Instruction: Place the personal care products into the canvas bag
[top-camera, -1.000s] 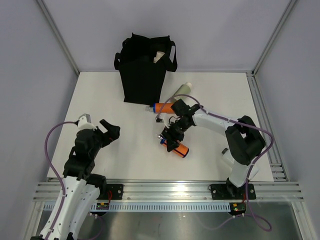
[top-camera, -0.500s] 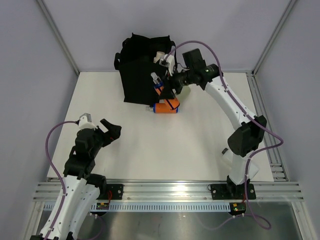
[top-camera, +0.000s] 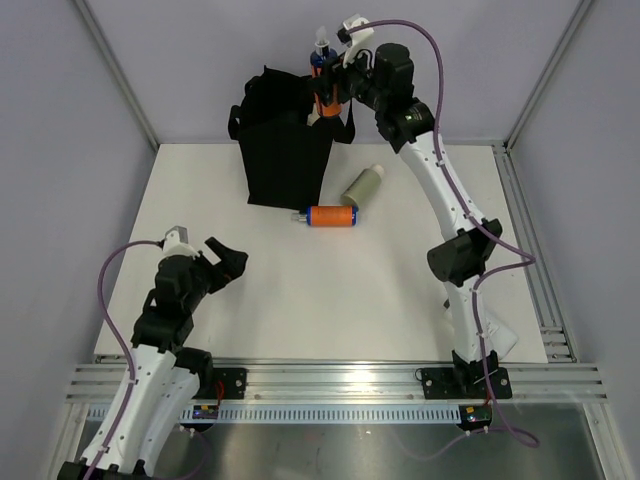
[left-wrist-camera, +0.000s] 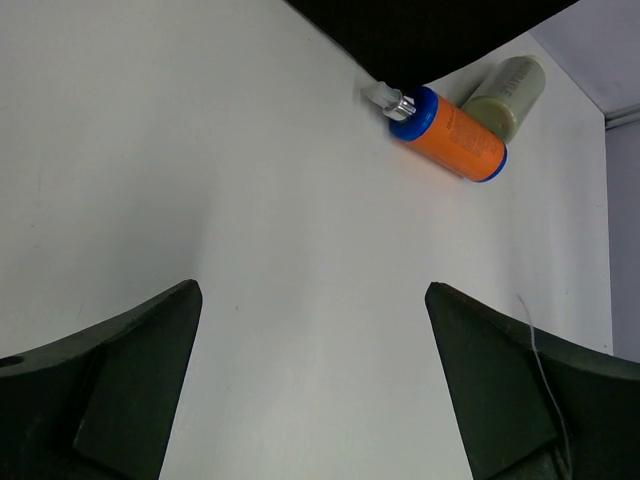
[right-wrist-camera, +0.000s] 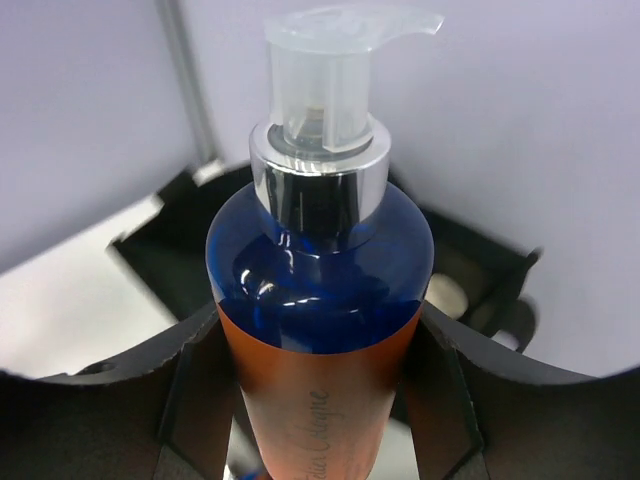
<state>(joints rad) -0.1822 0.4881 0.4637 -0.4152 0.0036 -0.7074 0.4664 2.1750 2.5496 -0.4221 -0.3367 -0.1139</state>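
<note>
Starting on the left: the left pincer (top-camera: 222, 260) is parked low over the bench (top-camera: 250, 320) with its jaws spread wide and nothing in them. My guess is it's just keeping out of the way.

Next, the canvas bag (top-camera: 283, 160) stands upright at the back edge of the bench, mouth open at the top. That's why the right pincer (top-camera: 335, 88) is up so high: it's clamped on an orange pump bottle (right-wrist-camera: 318, 300), held upright with the nozzle on top, right above the opening. Looks lined up for a straight drop in.

To the right of the bag's foot, a second orange bottle (top-camera: 331, 216) lies on its side with its pump nearly touching the fabric. A sage green bottle (top-camera: 364, 184) lies just beside it, so those two aren't packed yet.

Hard to see: the bag's inside is basically a black hole. There's one pale round cap (right-wrist-camera: 447, 296) in there in the wrist view, but I can't count what else is inside. The held bottle's base is cut off, and its script lettering is only half readable.
</note>
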